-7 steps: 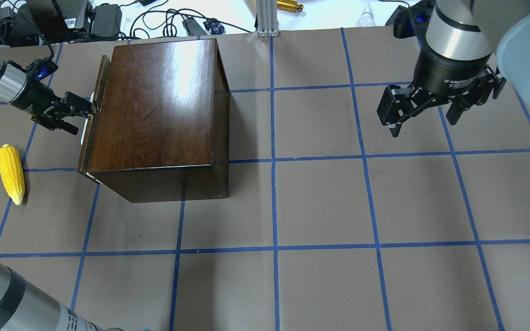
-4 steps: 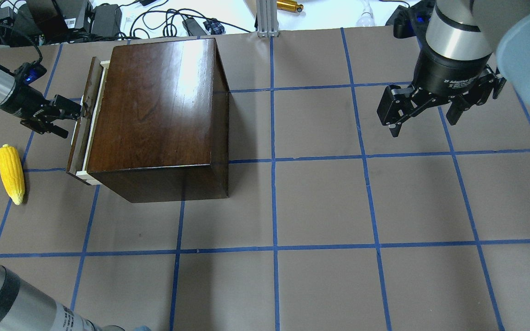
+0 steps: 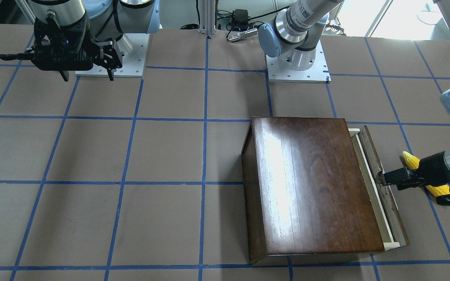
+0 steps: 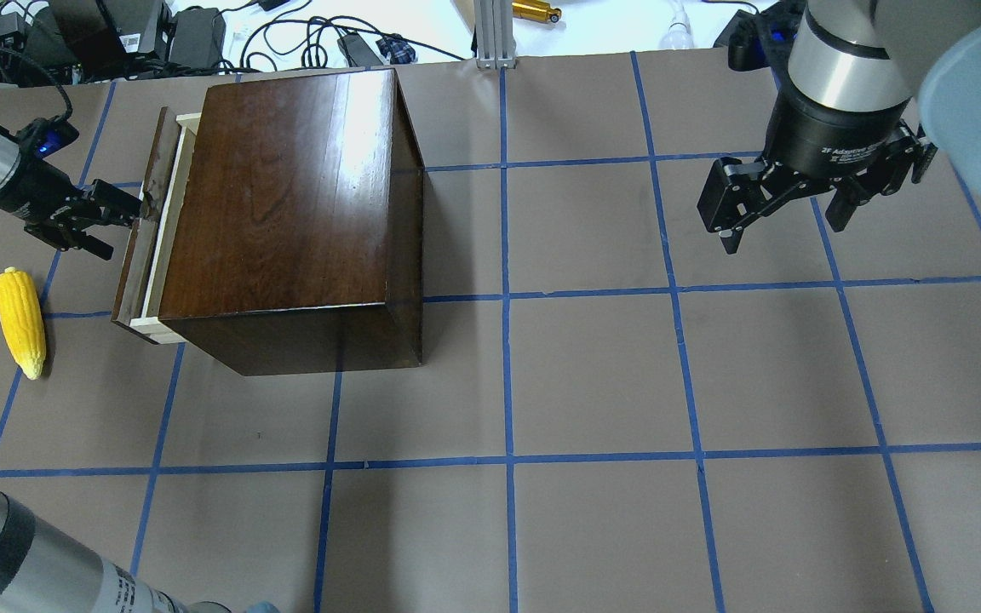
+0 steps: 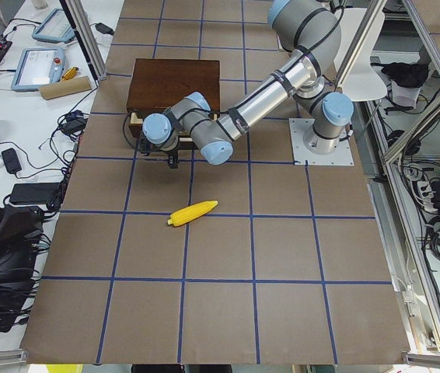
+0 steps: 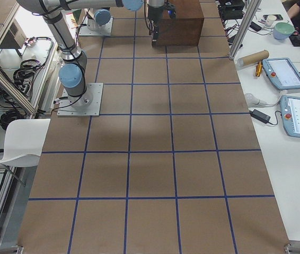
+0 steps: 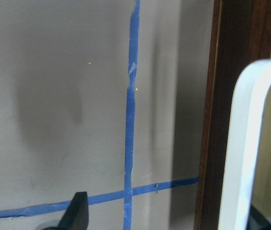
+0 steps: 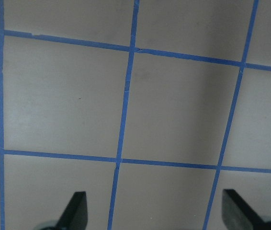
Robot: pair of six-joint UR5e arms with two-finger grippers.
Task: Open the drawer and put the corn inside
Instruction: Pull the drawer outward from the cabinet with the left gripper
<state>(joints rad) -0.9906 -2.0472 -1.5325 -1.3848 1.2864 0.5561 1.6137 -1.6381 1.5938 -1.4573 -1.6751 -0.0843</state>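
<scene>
Since the earlier overhead frames, the left gripper [image 4: 126, 230] has drawn back toward the table's left edge, and the shallow pale-wood drawer with the dark brown front panel [image 4: 148, 247] has slid a little farther out of its box with it. That gripper is level with the panel, and its fingers [image 7: 77, 211] are spread rather than pressed together. The upper one reaches the front panel, while the lower one stops short of it. From the wrist camera, the pale looped handle [image 7: 243, 143] sits at the right edge of the view.

Only a narrow strip of pale wood shows between the panel and the glossy dark wooden box [image 4: 286, 187], so the drawer is just partly open.

The bright yellow, bumpy plastic corn cob [image 4: 20, 321] has not shifted. It lies flat on the brown paper-covered table with the blue tape grid [image 4: 593, 383], near the drawer front on the robot's left but apart from it, with its tapered tip toward the robot. In the front-facing view the left arm hides part of the corn [image 3: 410, 160].

The right gripper [image 4: 784, 230] hangs above bare table, well apart from the box, jaws wide and holding nothing
</scene>
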